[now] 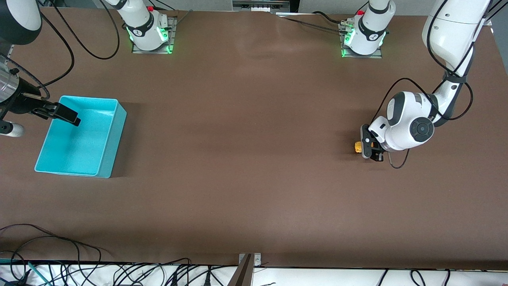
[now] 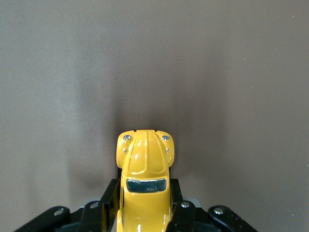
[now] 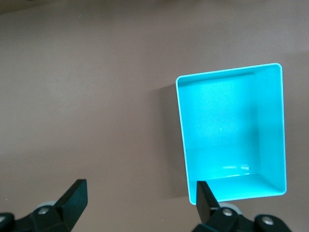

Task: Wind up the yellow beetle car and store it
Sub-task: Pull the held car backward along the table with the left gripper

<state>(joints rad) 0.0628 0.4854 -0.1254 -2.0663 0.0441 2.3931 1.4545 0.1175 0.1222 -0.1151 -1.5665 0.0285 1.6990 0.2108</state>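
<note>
left gripper around yellow beetle car

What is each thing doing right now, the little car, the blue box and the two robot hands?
Tiny yellow beetle-shaped toy car: on the brown table, pinched between the left gripper's fingers.
Left gripper: shut on the car, down at the table.
Turquoise plastic bin: upright, open-topped, nothing inside.
Right gripper: open, holding nothing, waiting above the bin's edge.
</note>
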